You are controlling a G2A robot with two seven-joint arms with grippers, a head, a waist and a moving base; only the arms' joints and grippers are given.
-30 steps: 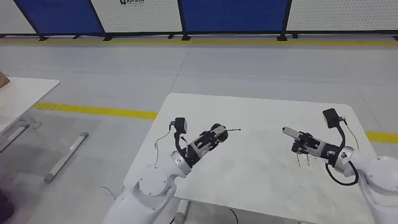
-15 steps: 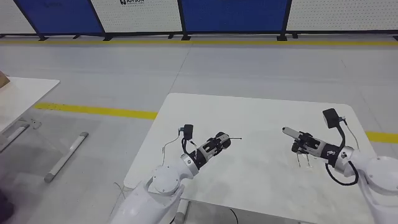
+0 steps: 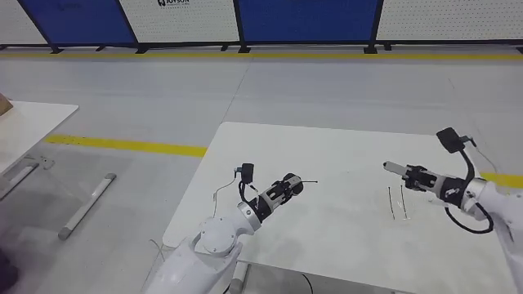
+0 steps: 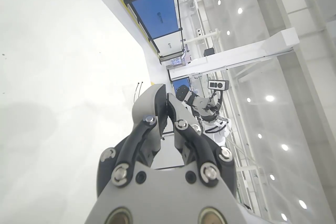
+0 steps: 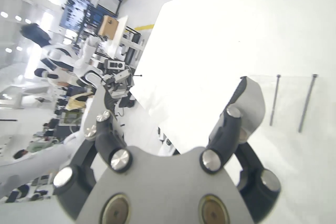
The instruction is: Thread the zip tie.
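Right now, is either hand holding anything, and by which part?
The left hand pinches a black zip tie partway along, one end sticking out; the right hand holds nothing.

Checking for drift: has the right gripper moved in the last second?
Yes. The right gripper shifted toward the table's right edge, uncovering the two zip ties.

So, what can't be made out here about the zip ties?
- Held zip tie: in the left wrist view the shut left gripper covers it. In the top view it is too small to tell which end sticks out.
- Loose zip ties: too thin in the top and right wrist views to show their head slots.
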